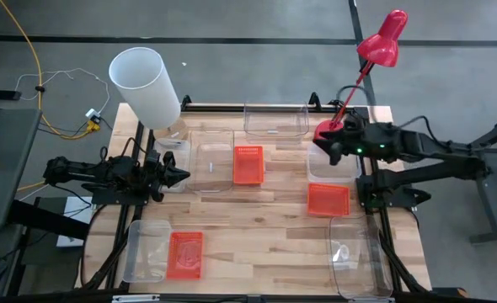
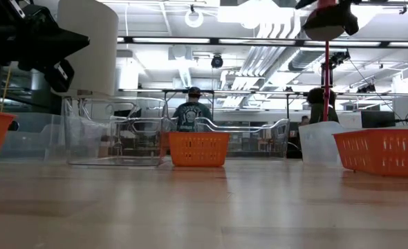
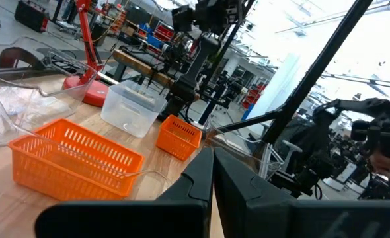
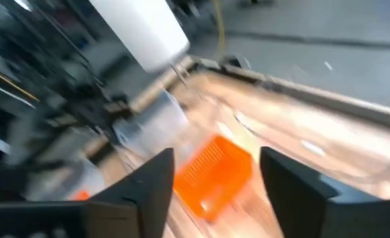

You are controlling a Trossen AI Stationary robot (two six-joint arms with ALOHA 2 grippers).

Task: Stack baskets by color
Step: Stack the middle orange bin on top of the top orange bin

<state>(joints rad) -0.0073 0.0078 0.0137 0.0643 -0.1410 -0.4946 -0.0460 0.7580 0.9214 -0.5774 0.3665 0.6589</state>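
Right gripper (image 1: pixel 326 151) hovered spread, empty; left gripper (image 1: pixel 181 176) pressed together. Orange mesh basket (image 1: pixel 248 164) looked light, stiff: pinch 1 rim wall.

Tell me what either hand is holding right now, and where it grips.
Nothing. The right hand is open and empty above the table; the left hand is shut on nothing.
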